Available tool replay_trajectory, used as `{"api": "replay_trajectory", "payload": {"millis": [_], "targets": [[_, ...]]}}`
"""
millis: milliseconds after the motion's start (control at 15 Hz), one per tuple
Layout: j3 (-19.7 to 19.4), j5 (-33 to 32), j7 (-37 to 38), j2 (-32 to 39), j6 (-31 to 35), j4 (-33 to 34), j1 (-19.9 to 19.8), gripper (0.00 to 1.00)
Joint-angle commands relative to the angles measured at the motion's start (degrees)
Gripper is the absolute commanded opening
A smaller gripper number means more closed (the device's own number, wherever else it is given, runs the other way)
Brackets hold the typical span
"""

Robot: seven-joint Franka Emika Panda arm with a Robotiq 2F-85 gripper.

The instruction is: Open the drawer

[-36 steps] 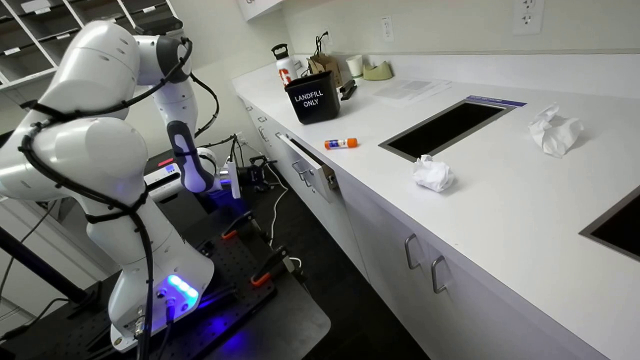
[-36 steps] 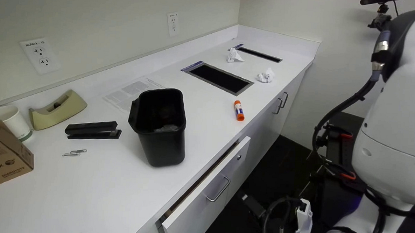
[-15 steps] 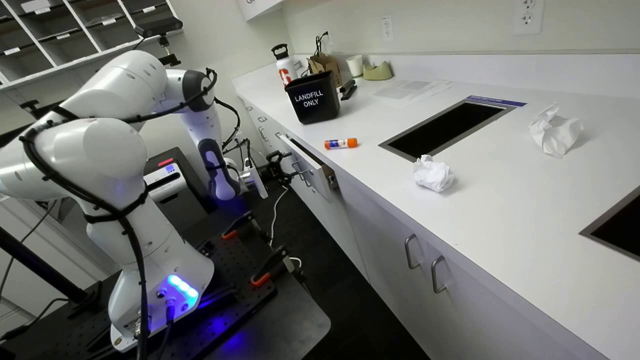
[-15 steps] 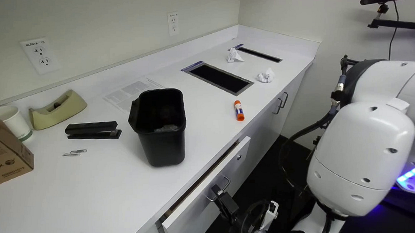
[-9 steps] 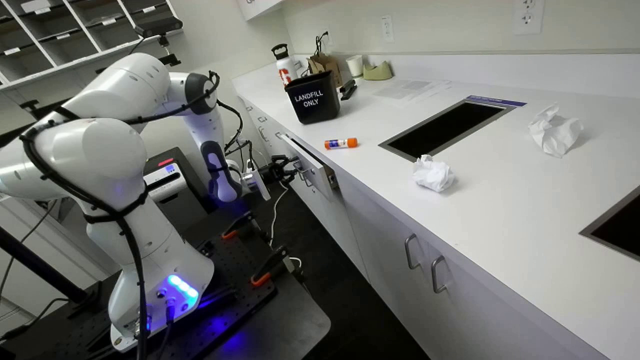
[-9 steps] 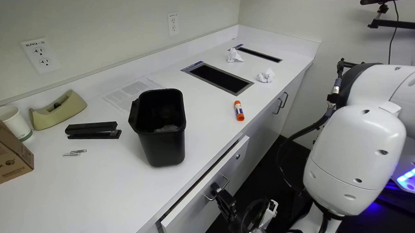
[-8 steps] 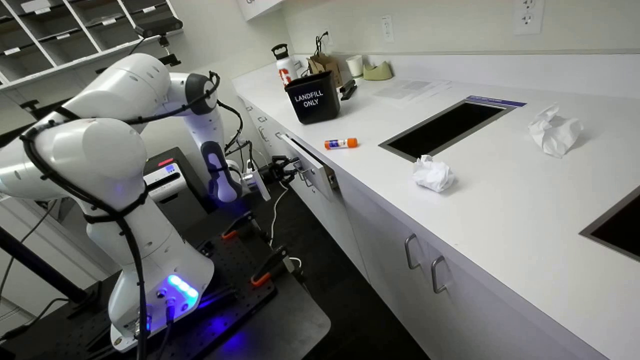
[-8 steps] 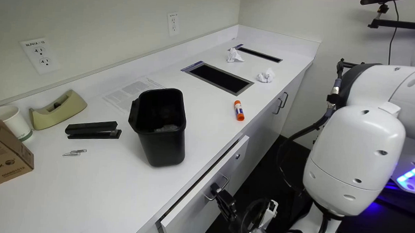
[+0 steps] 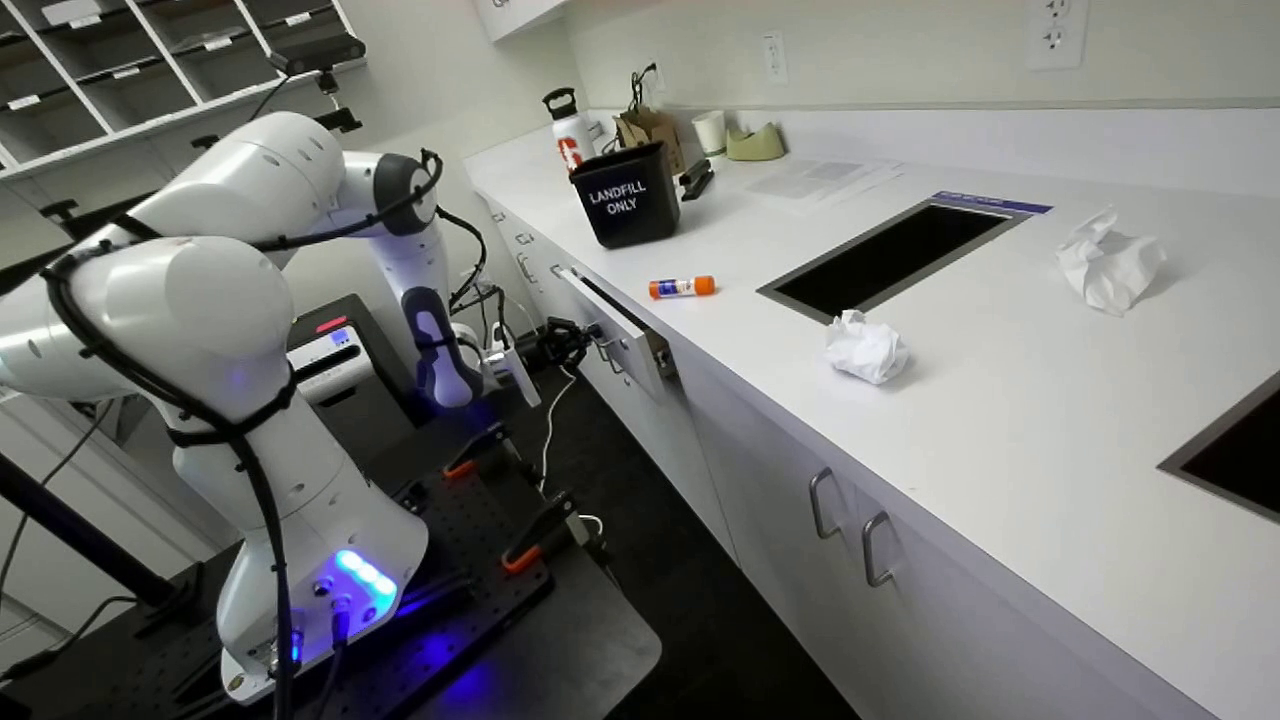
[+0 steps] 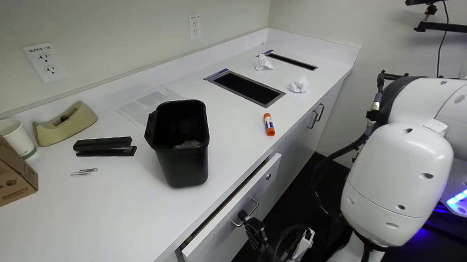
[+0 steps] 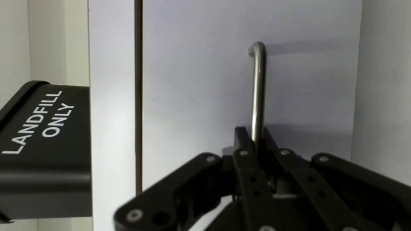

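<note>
The drawer [image 10: 213, 240], with its flat white front, stands part of the way out from under the counter, and a dark gap shows above its front in both exterior views. Its front [image 11: 199, 80] fills much of the wrist view. On it sits a silver bar handle [image 11: 259, 83]. My gripper [image 11: 255, 136] is shut on this handle, one black finger on each side of the bar. The lower end of the handle is hidden behind the fingers. In an exterior view the gripper [image 10: 242, 215] meets the handle near its nearer end.
On the counter [image 9: 1000, 420] are a black landfill bin [image 10: 177, 160], an orange glue stick [image 9: 682, 287] and crumpled paper [image 9: 866, 348] near the edge. Cabinet doors with silver handles [image 9: 822, 503] lie along the same front. A clamp [image 9: 540, 530] sits on the robot's platform.
My arm has come forward to the drawer, and the gripper has gone from open to shut on the handle. The drawer front slipped slightly inward, then came out a touch.
</note>
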Motion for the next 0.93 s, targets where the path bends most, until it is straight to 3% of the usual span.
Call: {"api": "replay_trajectory", "payload": {"millis": [0,533,867], "targets": [[2.3,1.8,1.0,1.4,-3.2,1.0,1.7,0.03],[8.0,11.3,5.3,3.9,-10.6,2.4,7.6,0.03],[9.2,18.4,7.7,3.9,-12.0,3.1,13.0,0.03]]}}
